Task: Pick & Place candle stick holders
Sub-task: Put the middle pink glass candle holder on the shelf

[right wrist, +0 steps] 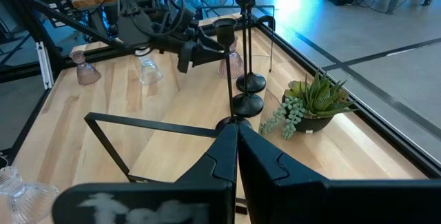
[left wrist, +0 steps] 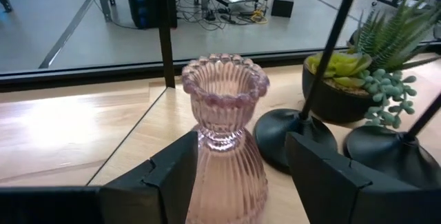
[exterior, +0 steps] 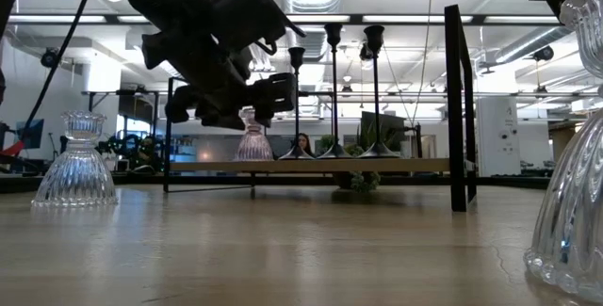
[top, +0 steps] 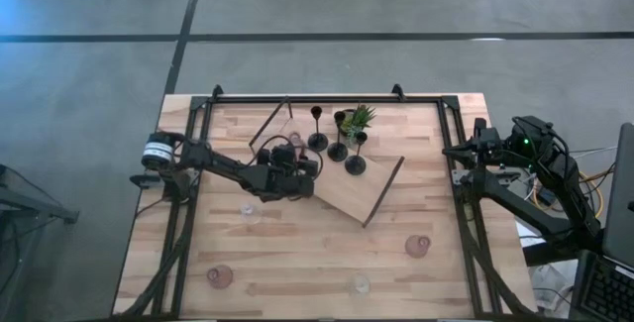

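A pink ribbed glass holder (left wrist: 227,148) stands upright on its base on the wooden board (top: 342,191); it also shows in the low view (exterior: 252,142). My left gripper (left wrist: 242,141) is open, with one finger on each side of the holder's neck and body; it also shows in the high view (top: 309,166). Three slim black holders (top: 317,142) (top: 338,151) (top: 355,164) stand on their round bases on the board just beyond it. My right gripper (right wrist: 238,148) is shut and empty at the table's right edge (top: 485,149). My left gripper comes level at the pink holder from the table's left. One finger (left wrist: 176,172) lies right against the holder's ribbed side (left wrist: 207,176), and I cannot tell whether it touches. The other finger (left wrist: 324,176) stands clear of it.
A small green potted plant (top: 359,117) stands behind the black holders. Two clear glass cups (top: 248,208) (top: 359,284) and two pink ones (top: 219,275) (top: 418,246) stand on the near half of the table. The board's dark handles (top: 384,191) (top: 269,122) stick up.
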Robot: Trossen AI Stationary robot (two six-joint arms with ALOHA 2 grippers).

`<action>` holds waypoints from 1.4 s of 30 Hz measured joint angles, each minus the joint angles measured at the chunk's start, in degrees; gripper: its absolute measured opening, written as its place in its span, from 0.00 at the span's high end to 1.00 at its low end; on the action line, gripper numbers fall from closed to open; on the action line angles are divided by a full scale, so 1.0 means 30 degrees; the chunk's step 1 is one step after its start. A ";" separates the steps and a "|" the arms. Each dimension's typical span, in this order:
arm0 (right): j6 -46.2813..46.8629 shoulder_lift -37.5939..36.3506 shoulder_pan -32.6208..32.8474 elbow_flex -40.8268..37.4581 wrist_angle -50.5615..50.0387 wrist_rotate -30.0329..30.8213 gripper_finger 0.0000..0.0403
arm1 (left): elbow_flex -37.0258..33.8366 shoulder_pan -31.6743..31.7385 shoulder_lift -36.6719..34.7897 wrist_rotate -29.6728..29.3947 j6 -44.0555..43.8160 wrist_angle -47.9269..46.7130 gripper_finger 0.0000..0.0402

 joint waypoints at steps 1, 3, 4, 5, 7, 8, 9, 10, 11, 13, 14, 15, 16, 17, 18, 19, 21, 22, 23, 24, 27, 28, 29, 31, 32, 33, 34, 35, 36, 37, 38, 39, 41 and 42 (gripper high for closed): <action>0.0000 0.0000 0.0007 0.0006 -0.0001 -0.0006 0.98 | 0.0000 -0.0080 0.0000 -0.0014 -0.0048 0.0000 0.45; -0.0004 0.0007 0.0006 0.0006 -0.0001 -0.0003 0.98 | 0.0000 -0.0251 -0.0021 -0.0019 -0.0155 -0.0036 0.45; 0.0000 0.0006 0.0001 0.0005 -0.0002 -0.0002 0.98 | 0.0000 -0.0361 -0.0036 -0.0032 -0.0218 -0.0098 0.45; 0.0000 0.0006 0.0002 0.0006 -0.0001 -0.0006 0.98 | 0.0000 -0.0490 -0.0086 -0.0041 -0.0248 -0.0143 0.45; 0.0000 0.0004 0.0007 0.0006 -0.0006 -0.0006 0.98 | 0.0000 -0.0860 -0.0195 -0.0053 -0.0265 -0.0158 0.45; 0.0000 0.0004 0.0000 0.0006 -0.0003 -0.0003 0.98 | 0.0000 -0.1071 -0.0240 -0.0072 -0.0265 -0.0168 0.45; 0.0000 0.0007 0.0007 0.0006 -0.0006 -0.0006 0.98 | 0.0000 -0.1312 -0.0301 -0.0085 -0.0265 -0.0197 0.45; 0.0000 0.0003 0.0007 0.0004 -0.0006 -0.0006 0.98 | 0.0000 -0.1605 -0.0404 -0.0081 -0.0257 -0.0279 0.45; -0.0003 0.0004 0.0004 0.0006 0.0001 -0.0006 0.98 | -0.0007 -0.1923 -0.0518 -0.0085 -0.0257 -0.0301 0.45; 0.0000 0.0003 0.0007 0.0003 -0.0003 -0.0006 0.98 | -0.0007 -0.2644 -0.0901 -0.0078 -0.0045 -0.0275 0.45; 0.0000 0.0004 0.0007 0.0006 -0.0001 -0.0006 0.98 | -0.0007 -0.3025 -0.1054 -0.0076 0.0512 -0.0064 0.45; 0.0000 0.0002 0.0000 0.0006 0.0001 -0.0003 0.98 | -0.0007 -0.3377 -0.1189 0.0020 0.1330 0.0387 0.45; 0.0000 0.0006 0.0002 0.0006 0.0000 -0.0006 0.98 | -0.0007 -0.3729 -0.1249 0.0201 0.2550 0.0867 0.45; 0.0000 0.0003 0.0006 0.0006 0.0000 -0.0006 0.98 | -0.0007 -0.4039 -0.1273 0.0545 0.3963 0.1368 0.45; 0.0000 0.0007 0.0000 0.0006 -0.0006 -0.0006 0.98 | -0.0007 -0.4287 -0.1275 0.1054 0.5641 0.1952 0.46; 0.0000 0.0007 0.0007 0.0006 -0.0006 -0.0006 0.98 | -0.0007 -0.4472 -0.1275 0.1702 0.7270 0.2406 0.48; 0.0000 0.0002 0.0002 0.0006 -0.0001 -0.0006 0.98 | -0.0007 -0.4612 -0.1259 0.2847 0.9677 0.2885 0.52; 0.0000 0.0004 0.0004 0.0006 -0.0002 -0.0002 0.98 | -0.0007 -0.4616 -0.1245 0.3251 1.0445 0.2943 0.55; 0.0000 0.0000 0.0003 0.0006 -0.0006 -0.0006 0.98 | -0.0007 -0.4583 -0.1218 0.3502 1.0964 0.2918 0.58; 0.0000 0.0003 0.0000 0.0006 -0.0002 -0.0006 0.98 | -0.0007 -0.4481 -0.1203 0.3688 1.1385 0.2933 0.62; 0.0000 0.0007 0.0007 0.0006 0.0001 -0.0006 0.98 | -0.0013 -0.4028 -0.1188 0.3823 1.1983 0.3448 0.75; 0.0000 0.0006 0.0000 0.0006 0.0001 -0.0006 0.98 | -0.0018 -0.3834 -0.1188 0.3820 1.2211 0.3737 0.80; 0.0000 0.0003 0.0004 0.0004 -0.0001 -0.0006 0.98 | -0.0032 -0.3641 -0.1188 0.3831 1.2494 0.4172 0.85; 0.0000 0.0004 0.0007 0.0006 -0.0003 -0.0006 0.98 | -0.0153 -0.3209 -0.1188 0.3842 1.3046 0.5153 0.95; 0.0000 0.0006 0.0007 0.0005 -0.0002 -0.0006 0.98 | -0.0267 -0.2983 -0.1188 0.3864 1.3267 0.5762 0.97; 0.0000 0.0004 0.0002 0.0006 -0.0004 -0.0006 0.98 | -0.0422 -0.2741 -0.1188 0.3973 1.3419 0.6333 0.98; 0.0000 0.0007 0.0007 0.0006 -0.0005 -0.0001 0.98 | -0.0610 -0.2509 -0.1188 0.4031 1.3515 0.6875 0.98; 0.0000 0.0004 0.0006 0.0005 -0.0002 -0.0006 0.98 | -0.0829 -0.2251 -0.1188 0.4068 1.3518 0.7384 0.98; 0.0000 0.0004 0.0004 0.0003 -0.0006 -0.0006 0.98 | -0.1119 -0.1971 -0.1188 0.4132 1.3376 0.7994 0.98; 0.0000 0.0007 0.0007 0.0000 -0.0006 -0.0006 0.98 | -0.1455 -0.1652 -0.1188 0.4233 1.3209 0.8665 0.99; 0.0000 0.0003 0.0004 0.0006 -0.0005 -0.0004 0.98 | -0.1769 -0.1300 -0.1188 0.4456 1.2934 0.9259 0.99; 0.0000 0.0007 0.0003 0.0004 0.0001 -0.0006 0.98 | -0.2057 -0.0919 -0.1188 0.4687 1.2712 0.9743 0.99; 0.0000 0.0005 0.0007 0.0006 -0.0001 -0.0006 0.98 | -0.2420 -0.0239 -0.1180 0.4914 1.1957 1.0211 0.99; 0.0000 0.0006 0.0003 0.0005 -0.0005 -0.0006 0.98 | -0.2513 0.0058 -0.1180 0.5005 1.1632 1.0260 0.99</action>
